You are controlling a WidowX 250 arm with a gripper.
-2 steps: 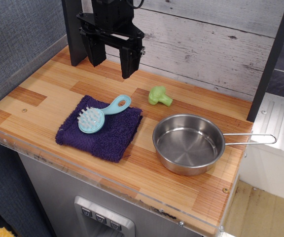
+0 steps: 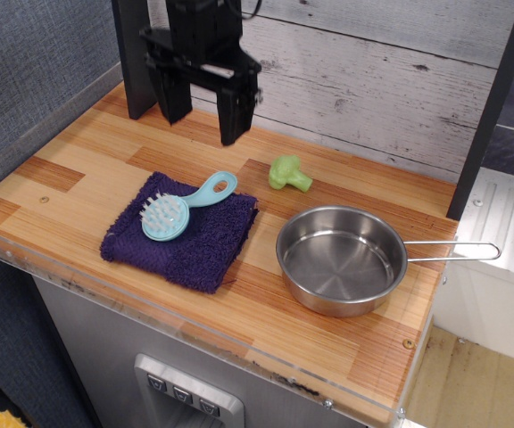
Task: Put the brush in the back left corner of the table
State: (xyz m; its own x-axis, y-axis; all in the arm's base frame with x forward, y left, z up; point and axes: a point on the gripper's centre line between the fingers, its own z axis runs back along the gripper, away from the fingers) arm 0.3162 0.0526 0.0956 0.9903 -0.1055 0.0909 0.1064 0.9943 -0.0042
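Note:
The light blue brush [image 2: 178, 209] lies bristles up on a dark purple towel [image 2: 181, 234], its handle with the oval hole pointing to the back right. My black gripper [image 2: 203, 127] hangs open and empty above the wooden table [image 2: 78, 165], behind the brush and well clear of it. Its two fingers [image 2: 233, 116] point down with a wide gap between them.
A green broccoli toy [image 2: 287, 174] lies right of the brush handle. A steel pan [image 2: 342, 260] with a long wire handle sits at the front right. A dark post [image 2: 134, 58] stands at the back left. A clear acrylic rim [image 2: 194, 334] runs along the front edge.
The gripper has shifted very slightly; the brush, towel, broccoli and pan have not moved.

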